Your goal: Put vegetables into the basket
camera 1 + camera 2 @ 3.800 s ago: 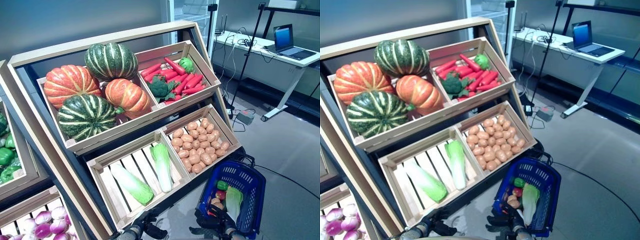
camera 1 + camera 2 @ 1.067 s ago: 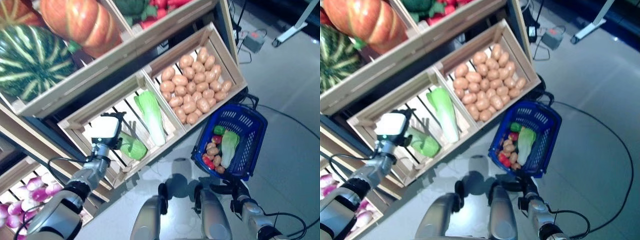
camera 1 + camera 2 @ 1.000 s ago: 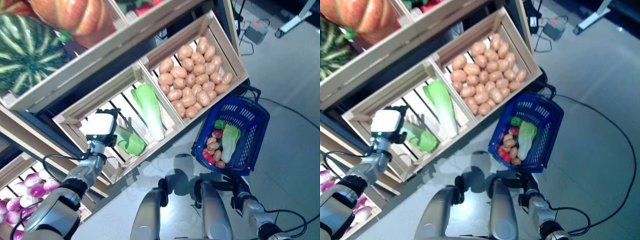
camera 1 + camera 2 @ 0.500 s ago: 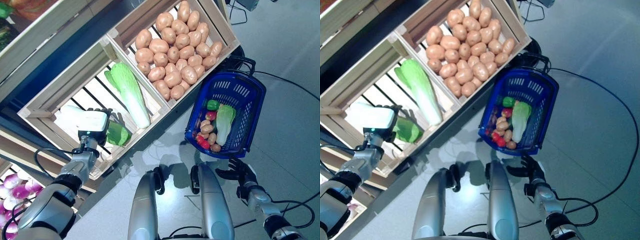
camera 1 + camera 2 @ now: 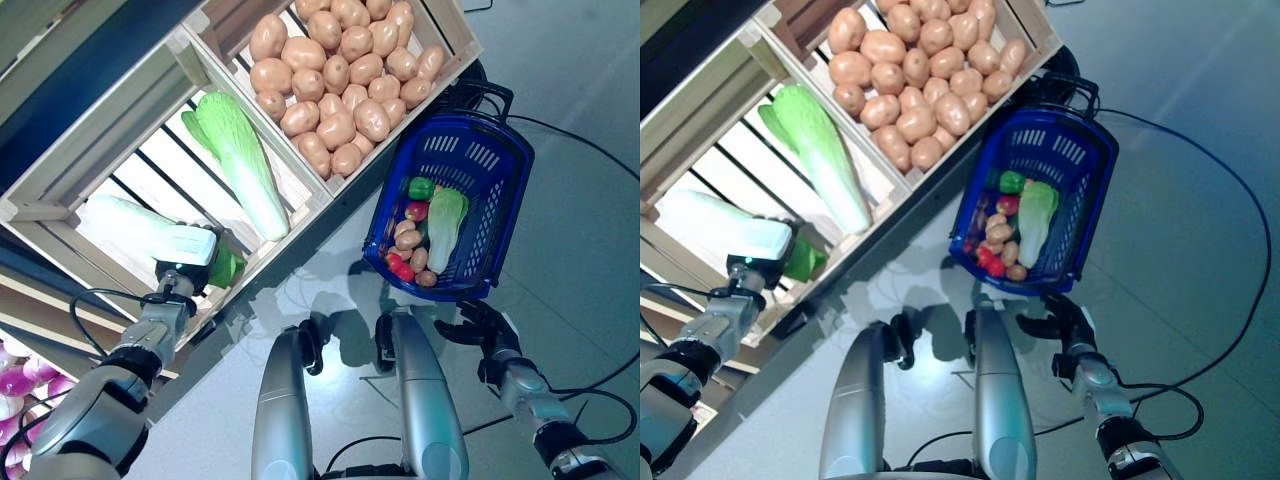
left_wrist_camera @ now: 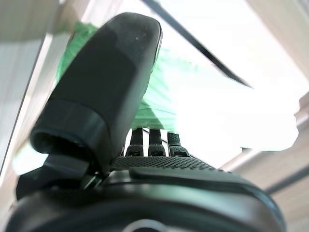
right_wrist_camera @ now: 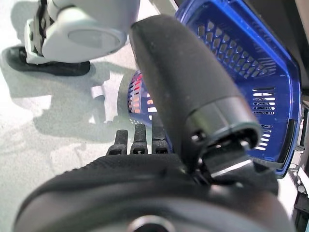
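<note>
Basket (image 5: 497,190): deep blue plastic, perforated walls. Contents were recorded as one pale green and white cabbage (image 5: 441,228), one bright green pepper (image 5: 421,187), red items and tan potatoes. Crates (image 5: 300,205): pale unfinished wood, slatted. Potatoes (image 5: 345,70): tan-brown. Slatted-crate cabbages (image 5: 235,160): light green leaves fading to white stems. Left hand (image 5: 208,272) and right hand (image 5: 480,325): dark, nearly black. Floor (image 5: 590,200): pale grey.

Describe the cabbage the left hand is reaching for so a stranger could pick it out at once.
Find the slatted wooden crate to the left of the potato crate on the display's lower shelf. Two napa cabbages lie in it. The wanted cabbage is the one nearer the crate's front corner, its green leafy end against the left hand; the other cabbage lies untouched beside the divider.
</note>
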Available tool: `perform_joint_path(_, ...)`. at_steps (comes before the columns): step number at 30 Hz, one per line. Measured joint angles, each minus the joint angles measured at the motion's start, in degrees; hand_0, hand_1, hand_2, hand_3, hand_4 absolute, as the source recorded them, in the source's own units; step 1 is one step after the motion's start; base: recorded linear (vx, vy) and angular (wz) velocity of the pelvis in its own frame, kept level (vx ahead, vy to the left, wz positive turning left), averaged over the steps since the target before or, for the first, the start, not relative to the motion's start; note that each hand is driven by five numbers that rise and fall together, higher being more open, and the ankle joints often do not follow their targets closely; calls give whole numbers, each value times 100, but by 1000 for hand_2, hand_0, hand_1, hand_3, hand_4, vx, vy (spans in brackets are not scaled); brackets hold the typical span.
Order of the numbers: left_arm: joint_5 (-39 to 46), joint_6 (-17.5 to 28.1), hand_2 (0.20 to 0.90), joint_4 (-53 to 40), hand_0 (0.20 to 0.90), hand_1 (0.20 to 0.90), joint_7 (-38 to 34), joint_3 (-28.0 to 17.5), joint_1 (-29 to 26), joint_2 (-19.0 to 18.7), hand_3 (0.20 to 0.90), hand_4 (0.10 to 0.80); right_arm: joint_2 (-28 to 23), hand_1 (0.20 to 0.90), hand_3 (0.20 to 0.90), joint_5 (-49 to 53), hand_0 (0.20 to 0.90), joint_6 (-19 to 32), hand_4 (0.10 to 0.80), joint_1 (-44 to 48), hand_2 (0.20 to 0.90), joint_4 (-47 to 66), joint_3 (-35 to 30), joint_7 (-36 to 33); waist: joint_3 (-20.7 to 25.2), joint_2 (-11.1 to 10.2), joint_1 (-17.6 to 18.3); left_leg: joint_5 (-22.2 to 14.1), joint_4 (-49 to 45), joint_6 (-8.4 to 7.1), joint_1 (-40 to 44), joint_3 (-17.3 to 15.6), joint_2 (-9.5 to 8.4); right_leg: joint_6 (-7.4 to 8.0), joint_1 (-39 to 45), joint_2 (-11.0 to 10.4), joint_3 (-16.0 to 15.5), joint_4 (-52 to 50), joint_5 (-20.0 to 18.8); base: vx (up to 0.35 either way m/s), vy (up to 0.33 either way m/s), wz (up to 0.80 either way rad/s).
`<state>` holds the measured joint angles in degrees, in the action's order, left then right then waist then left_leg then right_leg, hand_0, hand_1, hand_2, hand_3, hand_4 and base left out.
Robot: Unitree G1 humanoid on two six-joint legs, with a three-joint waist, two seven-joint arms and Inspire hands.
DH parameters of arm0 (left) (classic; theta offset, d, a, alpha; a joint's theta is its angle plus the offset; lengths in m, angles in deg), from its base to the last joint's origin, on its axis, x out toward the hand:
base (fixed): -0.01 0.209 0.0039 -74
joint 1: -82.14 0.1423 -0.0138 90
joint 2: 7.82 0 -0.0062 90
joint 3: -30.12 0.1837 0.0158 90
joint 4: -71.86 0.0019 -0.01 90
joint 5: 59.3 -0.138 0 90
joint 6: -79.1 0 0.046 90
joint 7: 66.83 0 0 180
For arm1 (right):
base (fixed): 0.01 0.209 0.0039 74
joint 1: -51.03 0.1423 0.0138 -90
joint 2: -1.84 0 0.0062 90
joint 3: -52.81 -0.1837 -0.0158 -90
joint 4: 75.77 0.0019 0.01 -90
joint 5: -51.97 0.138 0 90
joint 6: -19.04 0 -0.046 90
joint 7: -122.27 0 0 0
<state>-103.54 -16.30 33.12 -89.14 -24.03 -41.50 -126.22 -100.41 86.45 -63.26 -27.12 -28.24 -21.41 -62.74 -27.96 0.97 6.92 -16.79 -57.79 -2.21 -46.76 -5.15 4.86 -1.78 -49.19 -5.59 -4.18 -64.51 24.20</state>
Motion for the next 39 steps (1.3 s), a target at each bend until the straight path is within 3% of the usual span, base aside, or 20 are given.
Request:
perform_joint_path(9, 6, -98, 900, 43, 900, 900, -101, 189, -150, -132, 900, 800, -139, 900, 900, 235, 900, 3, 800, 143, 900, -1, -20, -73, -12, 15, -47, -28, -196, 23, -373, 36, 6, 6, -341, 10, -2, -142, -5, -15, 9, 1)
perform_joint_path(18, 0, -117, 900, -184, 900, 900, -178, 376, -1006, -475, 900, 800, -376, 900, 900, 434, 900, 14, 800, 447, 900, 16, -142, -242, -44, 90, -195, -26, -638, 22, -1185, 197, -11, -40, -1099, 46, -38, -514, -34, -65, 13, 1)
perform_joint_path(24, 9, -177, 900, -244, 900, 900, -189, 465, -1413, -509, 900, 800, -436, 900, 900, 499, 900, 8, 800, 514, 900, -7, -113, -294, -36, 155, -286, -28, -797, 24, -1593, 285, -27, -43, -1437, 33, -94, -620, -40, -61, -2, 0)
perform_joint_path(25, 11, -186, 796, -250, 796, 796, -190, 481, -1454, -518, 796, 731, -436, 900, 900, 518, 900, 8, 800, 521, 900, -8, -113, -297, -36, 155, -298, -28, -821, 24, -1623, 302, -41, -43, -1466, 28, -99, -634, -40, -41, -12, -7)
perform_joint_path(26, 13, -191, 300, -256, 300, 300, -189, 487, -1478, -540, 300, 400, -436, 900, 900, 639, 900, 7, 800, 570, 900, -9, -101, -299, -36, 155, -302, -30, -856, 26, -1665, 328, -58, -43, -1505, 22, -108, -657, -40, -54, -17, -7)
perform_joint_path(39, 578, 92, 300, -70, 300, 300, 58, 608, -1842, -644, 300, 400, -453, 900, 900, 691, 900, 12, 800, 689, 900, -129, -101, -302, -48, 124, -172, -65, -945, 90, -1666, 319, -80, 24, -1480, -56, -136, -671, -106, -29, -24, 0)
